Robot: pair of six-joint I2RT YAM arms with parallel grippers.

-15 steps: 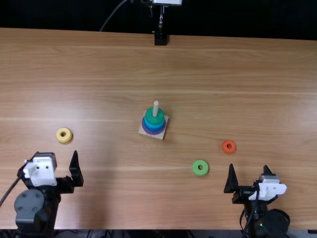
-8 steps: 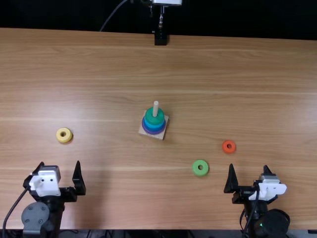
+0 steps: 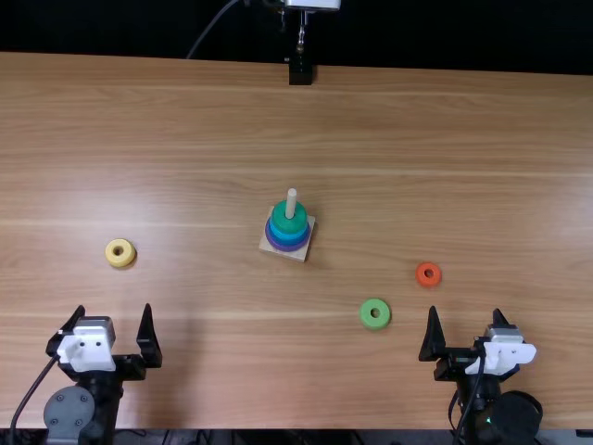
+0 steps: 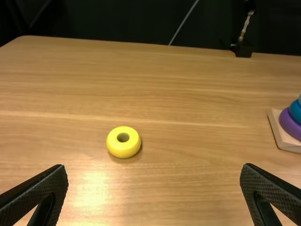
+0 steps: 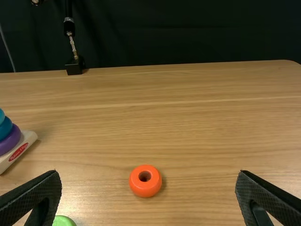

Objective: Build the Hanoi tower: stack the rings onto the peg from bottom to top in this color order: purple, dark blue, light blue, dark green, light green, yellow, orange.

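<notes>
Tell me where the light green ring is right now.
In the top view, the light green ring lies flat on the table, right of the middle, between the ring tower and the right gripper, nearest the orange ring.

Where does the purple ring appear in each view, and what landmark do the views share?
Top view: purple ring near the middle, lowest on the wooden base.
Left wrist view: partly cut off by the picture's edge, beyond the yellow ring.
Right wrist view: also partly cut off, below the dark blue ring.
Shared landmark: black block at the table's far edge.
</notes>
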